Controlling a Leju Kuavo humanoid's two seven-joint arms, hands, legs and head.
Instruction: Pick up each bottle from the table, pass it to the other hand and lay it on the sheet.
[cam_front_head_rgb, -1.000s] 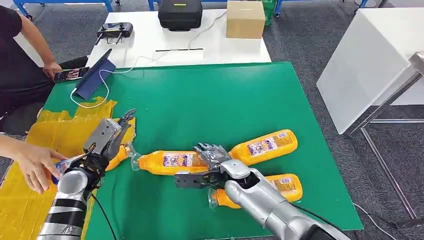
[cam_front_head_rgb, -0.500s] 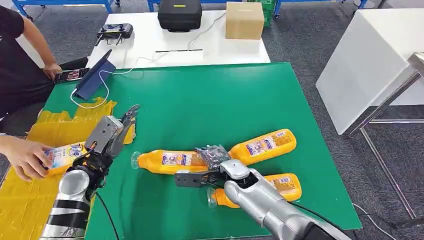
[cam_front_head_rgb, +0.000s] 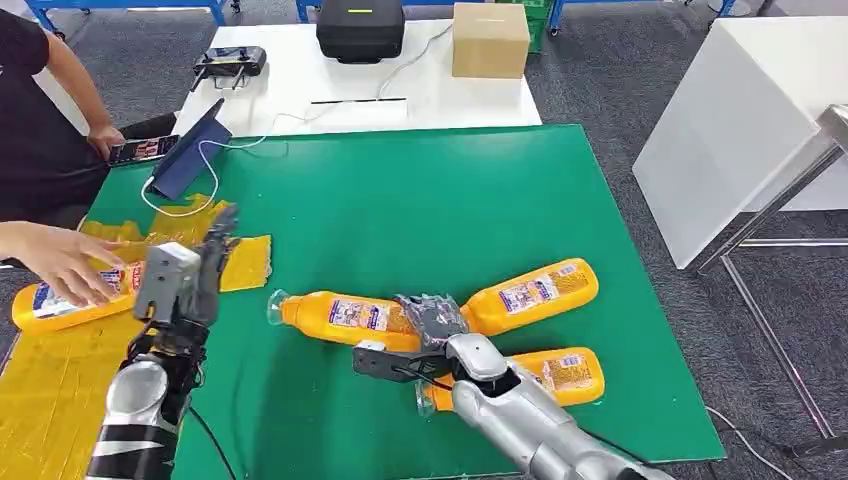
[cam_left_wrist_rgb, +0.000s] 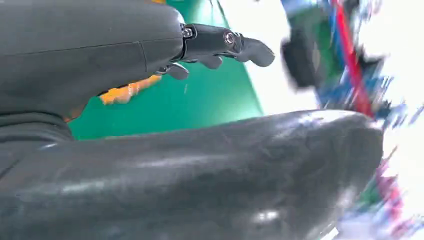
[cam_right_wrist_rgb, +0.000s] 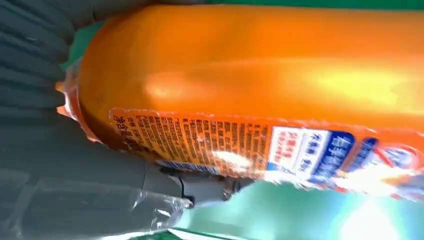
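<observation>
Yellow sheet (cam_front_head_rgb: 60, 390) at far left, over the table edge, w/ one orange bottle (cam_front_head_rgb: 75, 297) lying on it; a person's hand (cam_front_head_rgb: 62, 262) rests on that bottle. So, judging by how things lie, one bottle is delivered and three are left.

Next to the right: robot's left hand (cam_front_head_rgb: 185, 280), raised just beside the sheet, fingers apart and holding nothing (left wrist view shows straight dark fingers (cam_left_wrist_rgb: 227, 42) over green cloth).

Centre, on the green table cover (cam_front_head_rgb: 420, 190): middle bottle (cam_front_head_rgb: 345, 318) lying on its side, cap end toward the sheet. Right hand (cam_front_head_rgb: 432, 318) is wrapped around its base end; right wrist view shows the orange body and label pressed against the grey palm, thumb under it. Grip looks closed, but can't tell if the bottle is off the table yet.

Further right: upper-right bottle (cam_front_head_rgb: 535, 289) and lower-right bottle (cam_front_head_rgb: 555, 372), both lying on the cover, untouched.
</observation>
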